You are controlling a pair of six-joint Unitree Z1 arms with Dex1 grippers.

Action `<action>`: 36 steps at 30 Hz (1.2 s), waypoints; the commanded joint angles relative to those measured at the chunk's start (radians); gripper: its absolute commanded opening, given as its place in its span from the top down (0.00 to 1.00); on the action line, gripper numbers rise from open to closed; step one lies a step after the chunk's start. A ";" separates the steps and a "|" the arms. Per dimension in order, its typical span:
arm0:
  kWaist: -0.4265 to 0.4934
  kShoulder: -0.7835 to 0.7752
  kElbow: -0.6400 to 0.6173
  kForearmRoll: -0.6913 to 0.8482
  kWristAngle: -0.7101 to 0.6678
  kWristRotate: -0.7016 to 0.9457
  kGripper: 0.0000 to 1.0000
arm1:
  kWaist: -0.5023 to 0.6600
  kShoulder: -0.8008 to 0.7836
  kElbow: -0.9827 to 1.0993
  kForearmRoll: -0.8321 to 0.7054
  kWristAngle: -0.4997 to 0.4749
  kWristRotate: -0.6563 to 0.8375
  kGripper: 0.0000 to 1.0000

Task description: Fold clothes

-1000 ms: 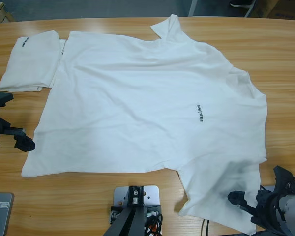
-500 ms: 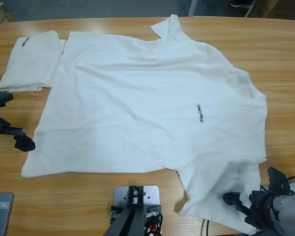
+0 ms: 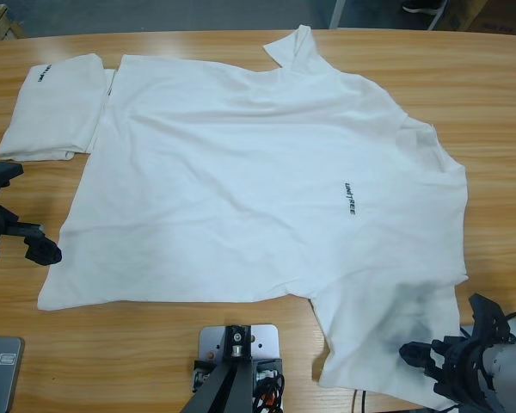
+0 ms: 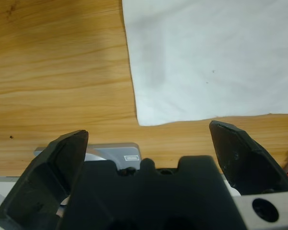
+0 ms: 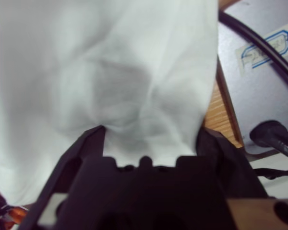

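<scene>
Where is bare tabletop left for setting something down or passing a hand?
Bare wood shows along the near edge between the spread T-shirt's hem corner and its near sleeve, on the left below the folded T-shirt around the left gripper, and at the far right beyond the collar. The middle is fully covered; the near-right corner is crowded by the right gripper at the sleeve.

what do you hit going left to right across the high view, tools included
left tool at the left edge → folded T-shirt at the upper left → spread T-shirt over most of the table → its black lettering mark → right tool at the lower right, by the shirt's near sleeve.
</scene>
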 commanded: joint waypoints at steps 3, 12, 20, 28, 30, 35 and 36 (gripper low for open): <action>-0.005 0.025 0.014 0.001 0.008 -0.007 0.00 | 0.012 -0.022 0.009 0.000 -0.033 -0.100 1.00; -0.008 0.027 0.012 0.000 0.008 -0.011 0.00 | 0.012 -0.043 0.002 0.040 -0.041 -0.108 1.00; -0.014 0.027 0.014 0.000 0.008 -0.014 0.00 | 0.012 -0.044 -0.011 0.066 -0.036 -0.104 1.00; -0.014 0.034 0.012 0.000 0.008 0.018 0.02 | 0.012 -0.053 -0.002 0.071 -0.022 -0.103 1.00; -0.014 0.040 0.010 0.000 0.010 0.053 0.09 | 0.012 -0.066 0.003 0.077 -0.021 -0.105 1.00; -0.014 0.016 0.012 0.001 -0.002 0.026 0.14 | 0.012 -0.094 0.015 0.088 -0.022 -0.111 1.00; -0.014 0.007 0.021 0.000 -0.015 0.005 0.19 | 0.012 -0.093 0.016 0.086 -0.022 -0.112 1.00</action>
